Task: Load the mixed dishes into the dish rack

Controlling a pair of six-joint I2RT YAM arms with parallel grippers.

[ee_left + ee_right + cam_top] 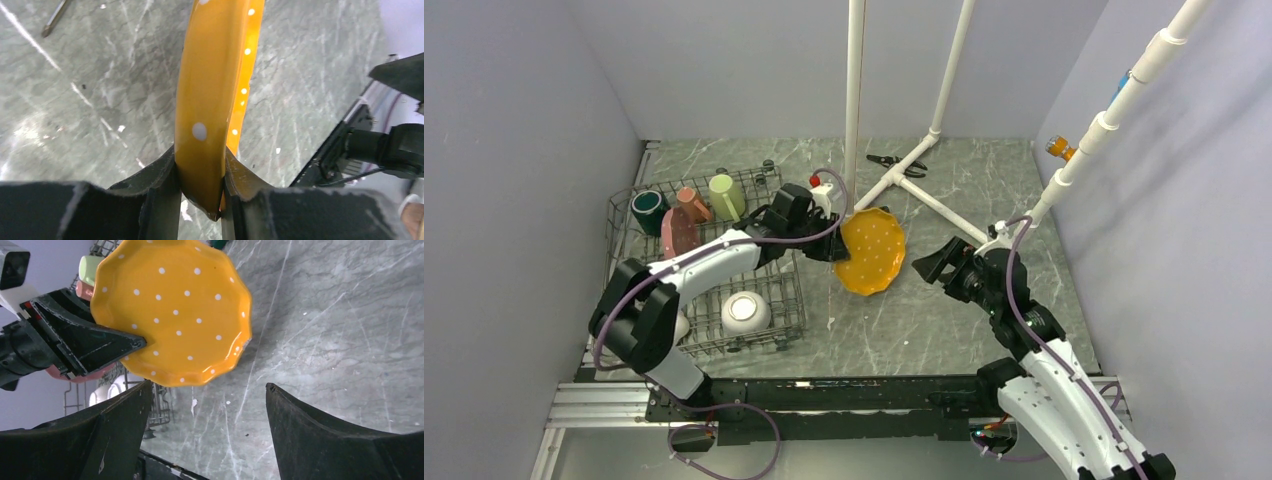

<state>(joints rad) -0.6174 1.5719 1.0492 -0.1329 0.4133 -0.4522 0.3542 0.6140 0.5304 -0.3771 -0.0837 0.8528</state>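
Dish rack (776, 290): grey wire basket at far left of the table (944, 330), long side running away from the arm bases.
Mugs in rack: dark green mug (649, 210), salmon mug (692, 203) and light green mug (724, 195) in a row along the far end.
Pink plate (676, 232): stands on edge in the rack, just in front of the salmon mug.
White bowl (745, 312): bottom up, near end of the rack, right of the left arm's upper link.
Left gripper (836, 246) (200, 167): reaches out over the rack's right side, fingers clamped on the rim of the yellow-orange plate, one finger on each face.
Yellow-orange plate (874, 255) (210, 75) (175, 305): just right of the rack, outside it, over bare table. Scalloped, white dots. Held steeply tilted. Dotted face turned up and toward the right arm. Gripped rim at its left. From the left wrist it shows edge-on, running straight away from the fingers. Cannot tell whether its low edge touches the table.
Pliers (896, 162): flat on the table beyond the plate, beside the white pipe frame (854, 100).
Right gripper (932, 262) (207, 385): right of the plate, apart from it, aimed at its dotted face. Jaws spread wide, holding nothing.
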